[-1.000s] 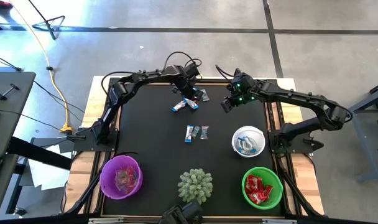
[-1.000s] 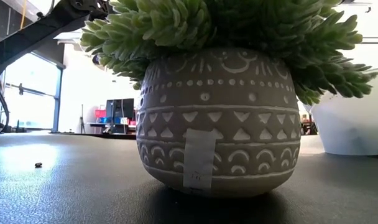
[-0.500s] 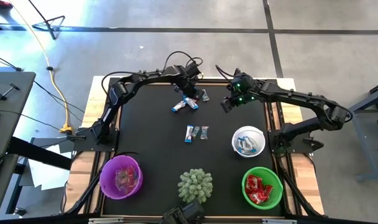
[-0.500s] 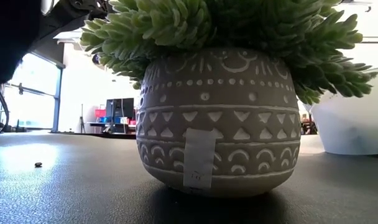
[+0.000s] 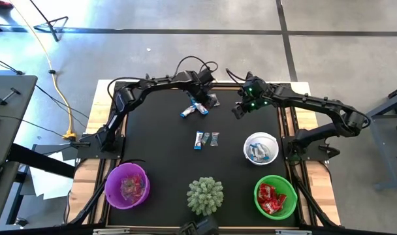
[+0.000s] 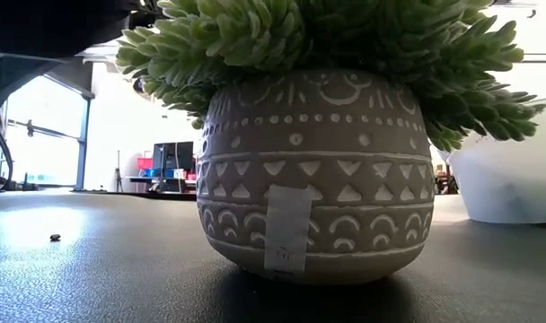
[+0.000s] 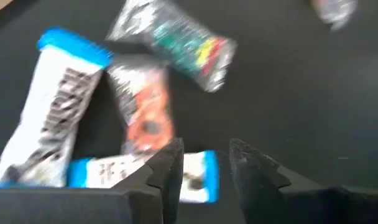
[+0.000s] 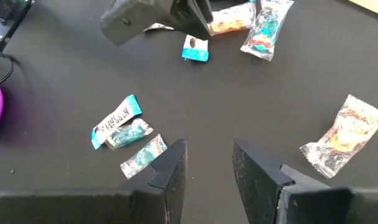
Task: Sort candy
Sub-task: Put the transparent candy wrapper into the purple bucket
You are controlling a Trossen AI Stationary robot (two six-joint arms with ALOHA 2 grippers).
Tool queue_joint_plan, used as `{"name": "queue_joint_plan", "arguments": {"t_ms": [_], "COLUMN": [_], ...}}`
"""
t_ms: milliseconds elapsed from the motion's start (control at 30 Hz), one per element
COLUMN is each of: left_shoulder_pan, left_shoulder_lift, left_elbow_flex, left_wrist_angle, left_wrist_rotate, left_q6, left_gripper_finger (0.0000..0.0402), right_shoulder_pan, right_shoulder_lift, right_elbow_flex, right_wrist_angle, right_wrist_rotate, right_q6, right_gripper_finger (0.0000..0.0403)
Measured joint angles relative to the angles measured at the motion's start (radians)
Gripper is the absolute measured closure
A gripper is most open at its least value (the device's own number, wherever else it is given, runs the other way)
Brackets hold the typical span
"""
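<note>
Loose candy (image 5: 197,107) lying in two groups on the black table (image 5: 153,143): a cluster at the far edge, and three near the middle. In the left wrist view, four wrappers in the far cluster: two blue-and-white bars (image 7: 58,106), one long axis running toward the camera, the other crosswise under the fingertips; an orange-printed piece (image 7: 145,112) parallel to the first bar; a clear green-and-red one (image 7: 176,37) lying aslant. One more yellowish wrapper (image 8: 344,134) apart, seen by the right wrist camera.

Left gripper (image 5: 205,96) stretched over the far cluster, pointed down, fingers parted, nothing between them, tips just above the crosswise bar. Right gripper (image 5: 240,109) hovering beside the cluster, well above the table, fingers (image 8: 170,168) apart and empty.

Three bowls along the near side: purple (image 5: 127,185), white (image 5: 260,147), green (image 5: 275,196), each holding sorted sweets. One potted plant (image 6: 313,170) between purple and green.
</note>
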Motion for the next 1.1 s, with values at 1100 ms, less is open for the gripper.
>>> {"name": "queue_joint_plan", "arguments": {"t_ms": [1100], "left_shoulder_pan": [-0.003], "left_shoulder_lift": [-0.004], "left_elbow_flex": [0.006], "left_wrist_angle": [-0.029], "left_wrist_rotate": [-0.071], "left_q6": [-0.016], "left_gripper_finger": [0.0263], "right_shoulder_pan": [0.000], "right_shoulder_lift": [0.000], "right_elbow_flex": [0.000], "right_wrist_angle": [-0.009], "right_wrist_rotate": [0.000], "right_q6": [0.004], "right_gripper_finger": [0.0279]}}
